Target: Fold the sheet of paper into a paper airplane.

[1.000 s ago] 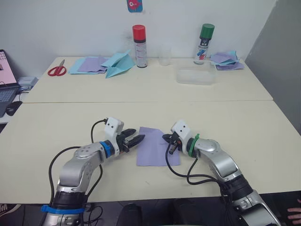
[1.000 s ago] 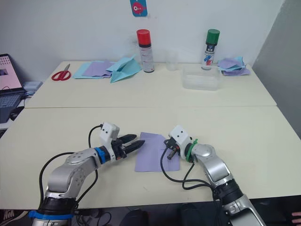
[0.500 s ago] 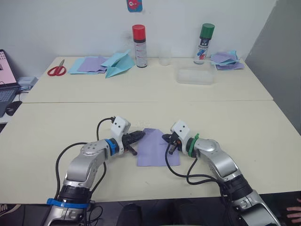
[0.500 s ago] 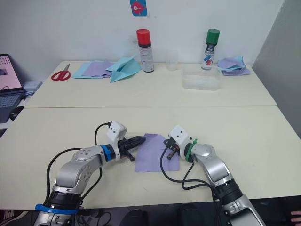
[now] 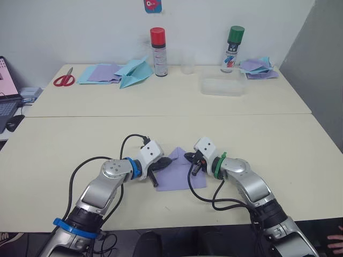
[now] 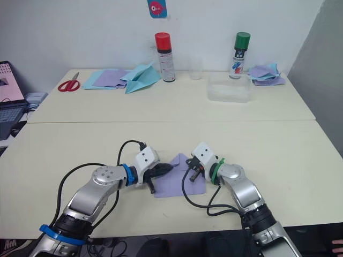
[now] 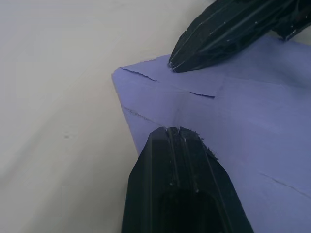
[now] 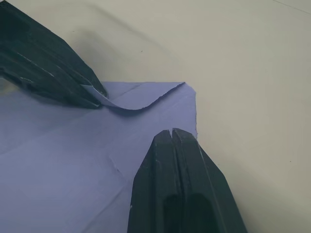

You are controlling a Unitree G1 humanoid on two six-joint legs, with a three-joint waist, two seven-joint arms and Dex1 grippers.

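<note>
The lavender sheet of paper (image 5: 181, 178) lies flat on the near table between my two grippers. My left gripper (image 5: 165, 165) is shut on its far-left corner, which curls up off the sheet toward the middle (image 8: 127, 103). My right gripper (image 5: 192, 164) is shut, and its tips rest on the sheet close to the far-right corner (image 8: 172, 136). In the left wrist view the right gripper's fingers (image 7: 228, 34) lie just beyond my own shut left tip (image 7: 175, 132). A lavender paper airplane is out of view.
On the far table are red scissors (image 5: 64, 80), flat sheets with a light blue paper airplane (image 5: 134, 72), a red-capped can (image 5: 158, 52), a green-capped can (image 5: 232, 49), a clear cup (image 5: 187, 63), a clear box (image 5: 222, 87) and a paper stack (image 5: 257, 68). A laptop (image 5: 6, 99) sits far left.
My left gripper was open beside the sheet's left edge. It has shut, moved right, and carried the far-left corner up and toward the middle. The right gripper has stayed put.
</note>
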